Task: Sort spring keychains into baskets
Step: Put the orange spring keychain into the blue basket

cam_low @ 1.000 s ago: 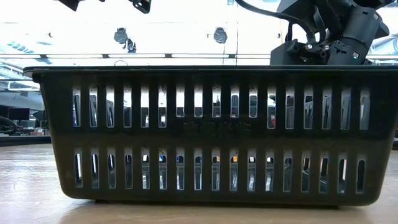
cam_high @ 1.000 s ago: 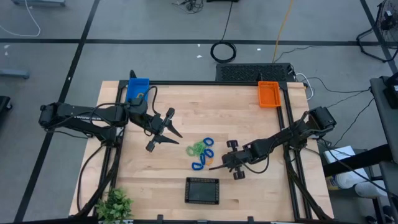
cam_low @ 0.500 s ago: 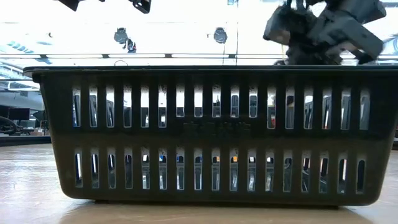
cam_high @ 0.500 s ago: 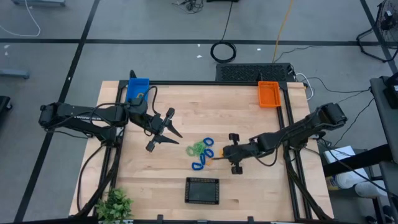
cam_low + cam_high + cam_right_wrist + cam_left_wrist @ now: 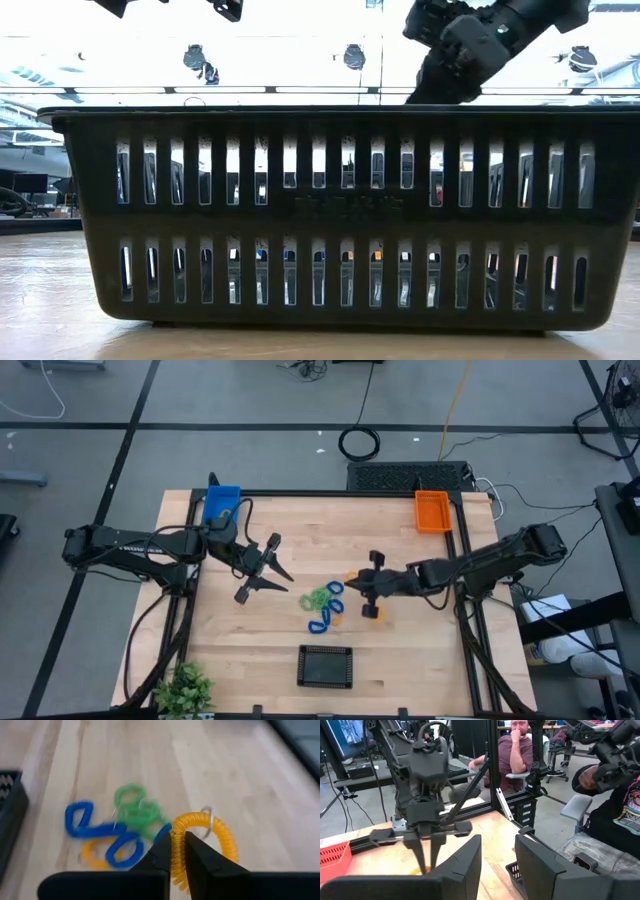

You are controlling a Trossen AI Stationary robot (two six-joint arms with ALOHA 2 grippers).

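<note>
A cluster of small coiled plastic spring keychains point(image 5: 323, 608) is found mid-table, between the left gripper point(image 5: 262, 569) and the right gripper point(image 5: 352, 598). A rectangular slatted plastic basket point(image 5: 326, 666) is set nearer the front edge; two further rectangular plastic baskets point(image 5: 221, 504) point(image 5: 432, 511) are placed at the far corners.

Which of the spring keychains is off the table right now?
The orange-yellow spring keychain, pinched in the right gripper. The blue, green and yellow ones lie in a pile on the table.
</note>
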